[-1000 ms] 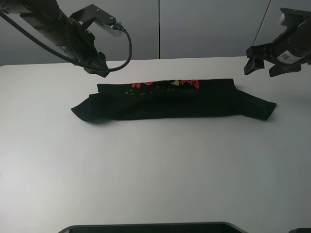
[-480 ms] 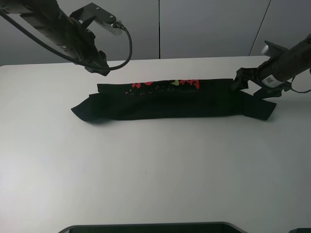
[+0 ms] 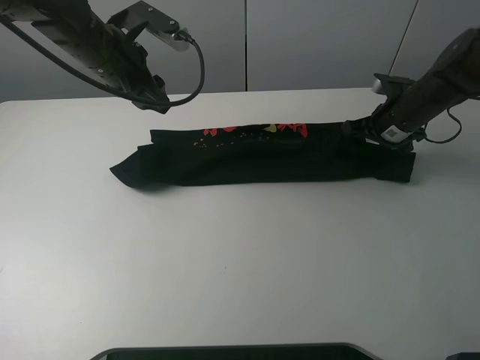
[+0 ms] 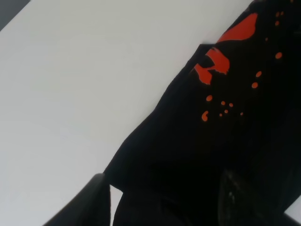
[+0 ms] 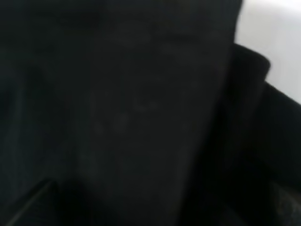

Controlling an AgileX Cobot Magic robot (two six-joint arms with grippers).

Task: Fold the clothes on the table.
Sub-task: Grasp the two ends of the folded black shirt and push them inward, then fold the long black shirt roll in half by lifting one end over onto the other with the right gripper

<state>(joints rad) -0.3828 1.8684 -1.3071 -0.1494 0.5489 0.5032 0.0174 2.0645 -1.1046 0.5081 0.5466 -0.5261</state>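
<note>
Across the far half of the table [image 3: 225,262], we see the black T-shirt [image 3: 255,159] lying as a long folded band parallel to the far edge, its red print on the far side. At the band's right end our right gripper [image 3: 363,130] is down on the fabric, and its jaws stand wide open, though its wrist view shows mostly dark cloth. Farther back, toward the far left corner, our left gripper [image 3: 156,100] hangs with jaws spread and holding nothing, the shirt's left part below it.
</note>
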